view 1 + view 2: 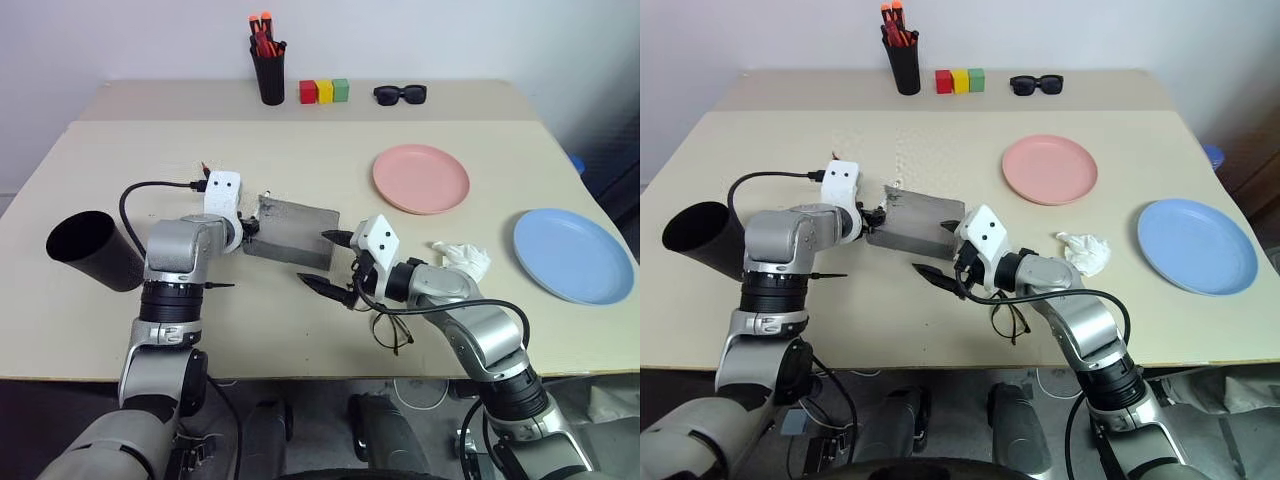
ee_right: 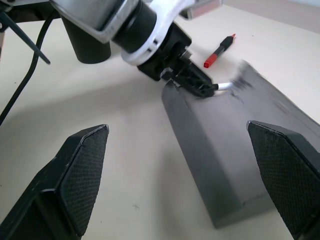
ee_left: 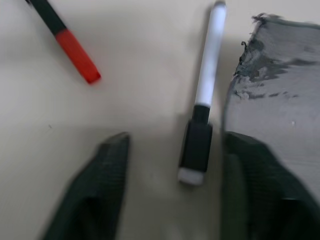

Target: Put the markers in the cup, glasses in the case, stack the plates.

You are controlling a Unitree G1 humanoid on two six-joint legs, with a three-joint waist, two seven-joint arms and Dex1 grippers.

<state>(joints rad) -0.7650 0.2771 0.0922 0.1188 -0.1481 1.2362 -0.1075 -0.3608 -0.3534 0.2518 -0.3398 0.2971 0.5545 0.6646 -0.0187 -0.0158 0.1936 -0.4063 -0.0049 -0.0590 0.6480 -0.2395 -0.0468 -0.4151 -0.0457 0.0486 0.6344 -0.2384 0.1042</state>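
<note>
Two markers lie loose as we start on the first: the white marker [image 3: 207, 75]

In the left wrist view our left gripper [image 3: 172, 170] straddles its black cap, jaws apart, nothing grasped, grey case [image 1: 290, 232] touching one finger; the red marker [image 3: 70, 45] lies upper left. Next we close, lift and carry to the cup [image 1: 90, 250] standing upright at far left. Right gripper [image 1: 335, 262] is spread, empty. We read no writing

Lab-like test room, beige table [image 1: 300, 300], bare wall [image 1: 450, 40]
</note>
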